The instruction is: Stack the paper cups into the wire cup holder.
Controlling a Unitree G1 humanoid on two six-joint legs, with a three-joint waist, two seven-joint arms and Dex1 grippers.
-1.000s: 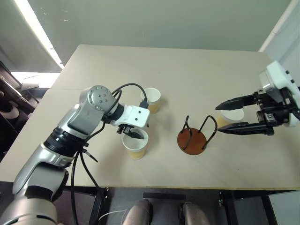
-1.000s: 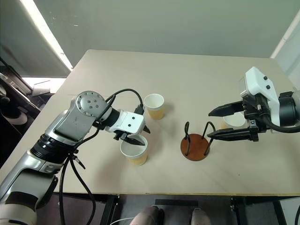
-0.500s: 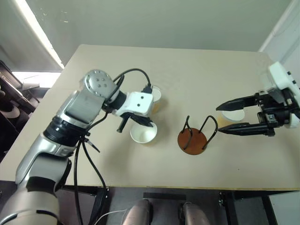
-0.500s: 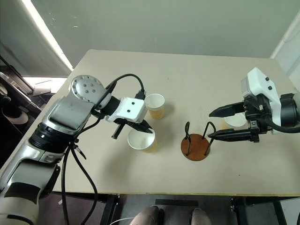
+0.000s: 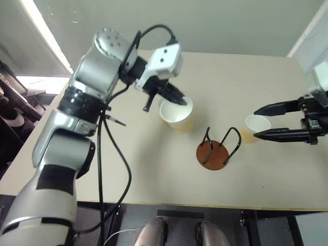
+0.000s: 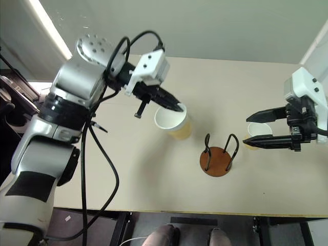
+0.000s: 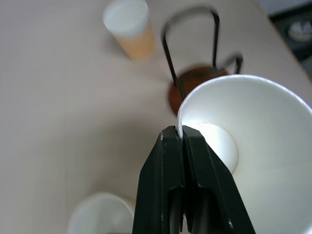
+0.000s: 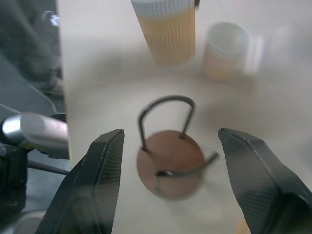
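Item 1: paper cup (image 5: 177, 111), tan outside, white inside, is held above the table (image 5: 154, 174), tilted, its rim pinched between the clenched fingers of the left gripper (image 7: 183, 139).

Item 2: wire cup holder (image 5: 218, 149), a rust-brown disc with two black wire loops, is stood empty on the table, between the lifted cup and the right gripper (image 5: 256, 123).

Item 3: second paper cup (image 5: 254, 127) is stood upright near the holder, below the parted fingers of the right gripper; contact cannot be told.

Item 4: third paper cup (image 7: 100, 214) is seen on the table in the left wrist view.

No readable writing, brand or label is seen on any item.
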